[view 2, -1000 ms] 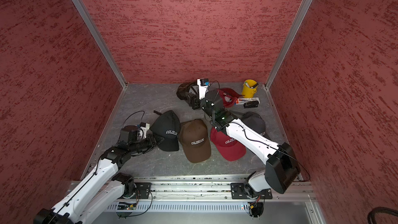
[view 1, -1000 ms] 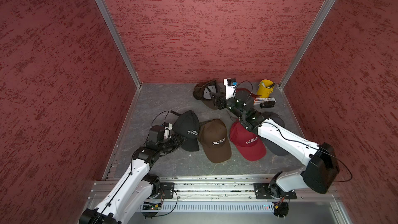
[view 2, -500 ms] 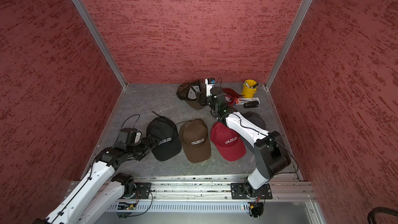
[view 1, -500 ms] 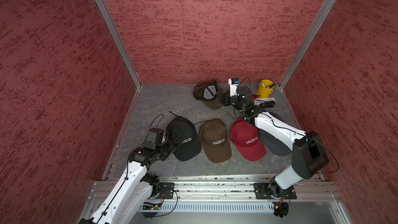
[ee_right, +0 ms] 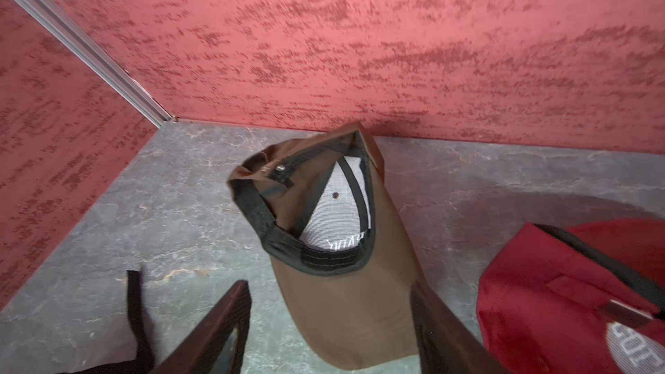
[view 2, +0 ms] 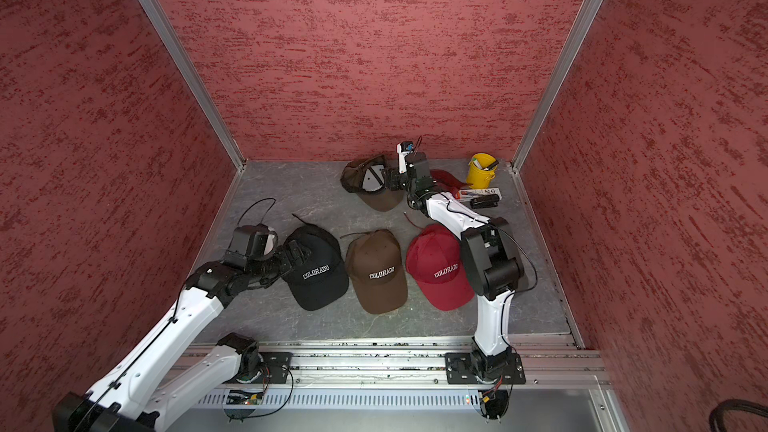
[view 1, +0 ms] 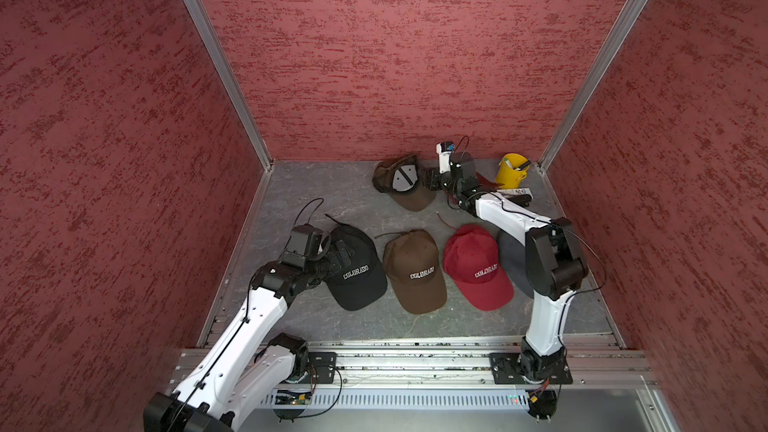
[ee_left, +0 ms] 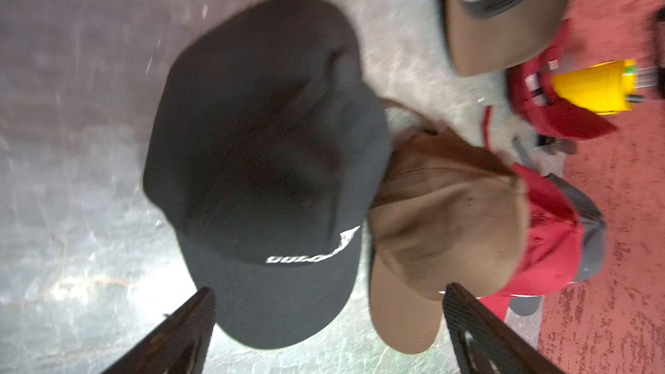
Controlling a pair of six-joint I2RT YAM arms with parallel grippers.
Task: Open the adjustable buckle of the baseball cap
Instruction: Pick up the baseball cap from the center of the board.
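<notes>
An upturned brown baseball cap (view 1: 405, 187) (view 2: 376, 189) lies near the back wall. Its metal buckle (ee_right: 279, 170) shows on the back strap, fastened. My right gripper (ee_right: 328, 285) (view 1: 430, 180) hovers at this cap's brim with its jaws apart and holds nothing. A black cap (view 1: 353, 272) (ee_left: 262, 160) lies front left, its strap trailing behind it. My left gripper (ee_left: 329, 291) (view 2: 297, 253) stands wide open just above the black cap's left side, empty.
A brown cap (view 1: 415, 272), a red cap (view 1: 476, 268) and a grey cap (view 1: 511, 259) lie in a row beside the black one. An upturned red cap (view 2: 446, 178), a yellow bucket (view 1: 512, 170) and a black stapler (view 2: 484, 201) sit back right.
My left gripper dragged the black cap a little toward the front, then opened and let it go. My right gripper swung back to the upturned brown cap.
</notes>
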